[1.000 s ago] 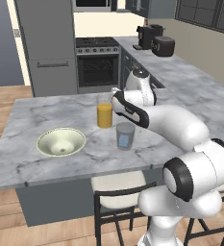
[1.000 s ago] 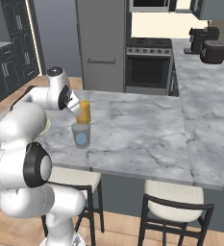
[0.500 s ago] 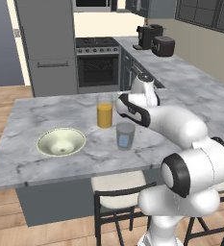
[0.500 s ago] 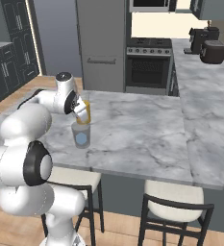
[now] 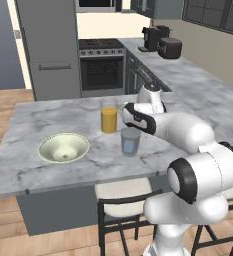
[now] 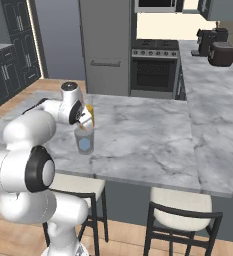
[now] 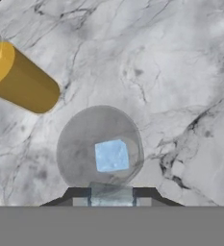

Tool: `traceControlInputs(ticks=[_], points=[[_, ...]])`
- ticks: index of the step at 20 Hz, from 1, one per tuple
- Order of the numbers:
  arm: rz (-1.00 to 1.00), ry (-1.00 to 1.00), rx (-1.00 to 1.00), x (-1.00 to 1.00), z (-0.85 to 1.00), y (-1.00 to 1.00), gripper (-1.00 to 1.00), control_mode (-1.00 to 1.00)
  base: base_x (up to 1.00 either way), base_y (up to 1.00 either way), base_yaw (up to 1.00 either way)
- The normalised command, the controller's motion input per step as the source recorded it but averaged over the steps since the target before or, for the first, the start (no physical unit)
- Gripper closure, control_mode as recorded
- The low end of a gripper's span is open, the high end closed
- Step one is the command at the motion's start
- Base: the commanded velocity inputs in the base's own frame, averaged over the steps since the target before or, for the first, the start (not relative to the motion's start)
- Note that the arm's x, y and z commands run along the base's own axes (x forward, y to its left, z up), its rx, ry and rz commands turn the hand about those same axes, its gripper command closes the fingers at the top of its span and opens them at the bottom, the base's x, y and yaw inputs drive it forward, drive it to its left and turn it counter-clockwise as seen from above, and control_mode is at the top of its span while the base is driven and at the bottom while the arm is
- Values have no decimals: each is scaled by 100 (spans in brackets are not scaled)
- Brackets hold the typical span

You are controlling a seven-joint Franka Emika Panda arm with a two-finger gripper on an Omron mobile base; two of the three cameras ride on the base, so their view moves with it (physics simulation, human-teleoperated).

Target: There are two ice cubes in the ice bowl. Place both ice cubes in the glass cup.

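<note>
Marble counter (image 5: pixel 48 115) holds an orange glass beyond glass cup (image 5: pixel 130 141).

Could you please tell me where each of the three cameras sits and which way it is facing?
Left base view: behind the arm on its left, looking forward and down at the ice bowl and glass cup; the arm rises lower right.
Right base view: behind on its right; the arm rises lower left.
Hand view: above the cup, looking down; the claw grips an ice cube.
All share the cup.
</note>
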Motion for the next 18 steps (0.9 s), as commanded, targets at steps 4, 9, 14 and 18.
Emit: traceControlInputs(ticks=[4, 9, 14, 18], points=[[0, 4, 0, 0, -17, 0, 100, -100, 0, 0, 0], [0, 5, 0, 12, -2, 0, 100, -100, 0, 0, 0], [0, 7, 0, 17, -7, 0, 100, -100, 0, 0, 0], [0, 7, 0, 9, -17, 4, -100, -100, 0, 0, 0]])
